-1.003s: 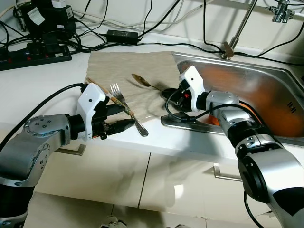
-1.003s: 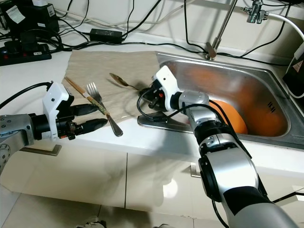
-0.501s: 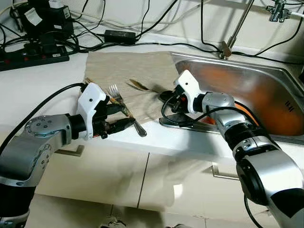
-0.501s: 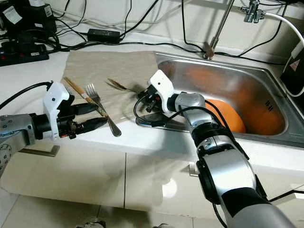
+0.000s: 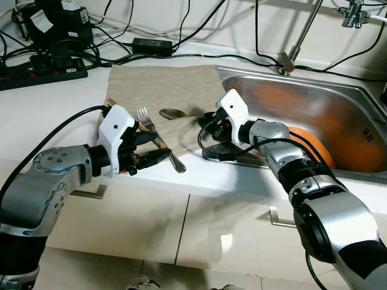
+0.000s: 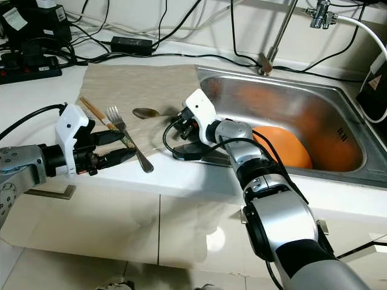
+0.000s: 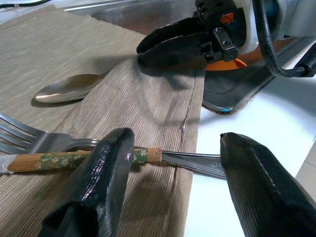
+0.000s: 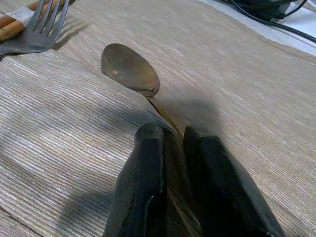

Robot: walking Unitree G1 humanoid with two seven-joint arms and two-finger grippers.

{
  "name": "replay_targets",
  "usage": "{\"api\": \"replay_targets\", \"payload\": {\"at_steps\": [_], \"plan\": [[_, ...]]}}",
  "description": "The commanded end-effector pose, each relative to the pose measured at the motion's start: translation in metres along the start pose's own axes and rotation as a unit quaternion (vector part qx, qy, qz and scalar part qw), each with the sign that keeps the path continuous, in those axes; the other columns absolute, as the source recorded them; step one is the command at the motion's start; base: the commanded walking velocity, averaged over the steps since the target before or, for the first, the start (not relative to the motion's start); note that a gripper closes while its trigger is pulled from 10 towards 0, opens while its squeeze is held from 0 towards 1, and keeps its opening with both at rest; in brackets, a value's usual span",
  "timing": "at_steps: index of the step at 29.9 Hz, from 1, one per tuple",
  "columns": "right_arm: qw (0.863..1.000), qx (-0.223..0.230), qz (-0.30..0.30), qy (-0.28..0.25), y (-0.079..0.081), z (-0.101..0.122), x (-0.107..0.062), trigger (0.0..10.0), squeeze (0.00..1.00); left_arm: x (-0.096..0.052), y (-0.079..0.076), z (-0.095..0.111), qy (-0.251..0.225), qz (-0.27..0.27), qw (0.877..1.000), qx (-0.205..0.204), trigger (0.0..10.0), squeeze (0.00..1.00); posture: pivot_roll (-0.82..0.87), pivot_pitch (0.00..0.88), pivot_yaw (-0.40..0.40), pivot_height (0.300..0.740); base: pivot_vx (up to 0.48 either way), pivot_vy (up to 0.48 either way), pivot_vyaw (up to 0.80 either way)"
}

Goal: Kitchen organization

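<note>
A spoon (image 8: 130,69) lies flat on the beige cloth mat (image 5: 163,87) spread over the white counter (image 5: 48,103), its handle between the narrowed fingers of the right pincer (image 8: 173,148), which reaches in low from the edge of the steel sink (image 5: 338,103) where an orange bowl (image 6: 284,148) sits. Just beside the spoon's bowl lie a fork (image 6: 124,130) and a wooden chopstick (image 6: 97,115), crossing one another near the mat's front edge. The left pincer (image 7: 170,165) hovers there with its fingers spread wide, both pointing across the fork's handle and the chopstick's patterned end, gripping nothing.
</note>
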State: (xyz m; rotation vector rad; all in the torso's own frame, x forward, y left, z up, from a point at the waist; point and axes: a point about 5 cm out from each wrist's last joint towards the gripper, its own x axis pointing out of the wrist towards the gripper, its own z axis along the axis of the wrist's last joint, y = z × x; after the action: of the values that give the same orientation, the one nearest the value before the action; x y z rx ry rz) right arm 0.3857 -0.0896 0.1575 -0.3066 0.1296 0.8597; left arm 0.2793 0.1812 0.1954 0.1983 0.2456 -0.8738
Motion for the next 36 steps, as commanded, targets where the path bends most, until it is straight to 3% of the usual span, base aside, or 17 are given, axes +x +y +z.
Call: {"api": "replay_targets", "payload": {"at_steps": [1,6,12,17,18,19,20,22,23,24,25,28,32,33,34,35,36], "plan": [[1.0,-0.023,0.019,-0.008,-0.005,0.007,-0.004,10.0,0.0,0.001,-0.002,0.003,-0.002,-0.003,1.0,0.01,10.0,0.0,0.08,0.014,-0.111,0.74,0.0,0.0,0.0],[0.996,-0.058,0.07,-0.02,-0.011,0.018,-0.014,10.0,0.0,-0.001,0.0,0.002,-0.003,0.008,1.0,0.011,10.0,0.0,0.08,0.01,-0.115,0.74,0.0,0.0,0.0],[0.996,-0.082,0.012,-0.027,-0.027,0.025,-0.023,10.0,0.0,0.001,0.001,0.002,-0.007,0.016,1.0,0.011,10.0,0.0,0.08,0.0,-0.114,0.74,0.0,0.0,0.0],[0.997,-0.069,-0.007,-0.035,-0.029,0.022,-0.024,10.0,0.0,0.002,0.002,0.003,-0.012,0.019,1.0,0.013,10.0,0.0,0.07,0.0,-0.111,0.74,0.0,0.0,0.0],[0.997,-0.054,-0.01,-0.045,-0.029,0.022,-0.024,10.0,1.0,0.003,0.002,0.004,-0.015,0.021,1.0,0.013,10.0,0.0,0.07,0.0,-0.112,0.74,0.0,0.0,0.0],[0.997,-0.019,-0.024,-0.076,-0.03,0.026,-0.024,10.0,1.0,0.003,0.004,0.006,-0.019,0.024,0.999,0.015,10.0,0.0,0.07,0.0,-0.11,0.74,0.0,0.0,0.0],[0.997,-0.019,-0.024,-0.076,-0.03,0.026,-0.024,10.0,1.0,0.003,0.004,0.006,-0.019,0.024,0.999,0.015,10.0,0.0,0.07,0.0,-0.11,0.74,0.0,0.0,0.0],[0.983,0.038,-0.046,-0.172,-0.035,0.046,-0.026,10.0,1.0,0.001,0.007,0.008,-0.024,0.032,0.999,0.016,10.0,0.0,0.07,0.0,-0.111,0.74,0.0,0.0,0.0],[0.983,0.038,-0.046,-0.172,-0.035,0.046,-0.026,10.0,1.0,0.001,0.007,0.008,-0.024,0.032,0.999,0.016,10.0,0.0,0.07,0.0,-0.111,0.74,0.0,0.0,0.0],[0.968,0.076,-0.064,-0.23,-0.038,0.058,-0.029,10.0,1.0,-0.002,0.008,0.008,-0.024,0.037,0.999,0.019,10.0,0.0,0.07,0.0,-0.11,0.74,0.0,0.0,0.0],[0.963,0.088,-0.066,-0.246,-0.039,0.063,-0.03,10.0,1.0,-0.005,0.01,0.008,-0.022,0.043,0.999,0.022,10.0,0.0,0.07,0.0,-0.109,0.74,0.0,0.0,0.0],[0.967,0.09,-0.055,-0.232,-0.035,0.062,-0.027,10.0,1.0,-0.014,0.017,0.008,-0.015,0.064,0.997,0.033,10.0,0.0,0.07,0.0,-0.108,0.74,0.0,0.0,0.0],[0.985,0.035,-0.03,-0.164,-0.02,0.049,-0.022,10.0,0.96,-0.03,0.034,0.008,-0.005,0.122,0.991,0.049,10.0,0.0,0.08,0.0,-0.113,0.74,0.0,0.0,0.0],[0.987,0.035,-0.017,-0.157,-0.012,0.047,-0.02,10.0,0.35,-0.034,0.042,0.01,-0.009,0.15,0.988,0.049,10.0,0.0,0.07,0.0,-0.114,0.74,0.0,0.0,0.0],[0.988,0.028,-0.005,-0.151,-0.001,0.046,-0.018,10.0,0.0,-0.04,0.052,0.012,-0.015,0.19,0.98,0.05,10.0,0.0,0.08,0.0,-0.113,0.74,0.0,0.0,0.0],[0.988,0.028,-0.005,-0.151,-0.001,0.046,-0.018,10.0,0.0,-0.04,0.052,0.012,-0.015,0.19,0.98,0.05,10.0,0.0,0.08,0.0,-0.113,0.74,0.0,0.0,0.0],[0.99,0.02,-0.002,-0.141,0.01,0.045,-0.016,10.0,0.0,-0.041,0.055,0.014,-0.023,0.203,0.978,0.048,10.0,0.0,0.07,0.0,-0.106,0.74,0.0,0.0,0.0]]}}
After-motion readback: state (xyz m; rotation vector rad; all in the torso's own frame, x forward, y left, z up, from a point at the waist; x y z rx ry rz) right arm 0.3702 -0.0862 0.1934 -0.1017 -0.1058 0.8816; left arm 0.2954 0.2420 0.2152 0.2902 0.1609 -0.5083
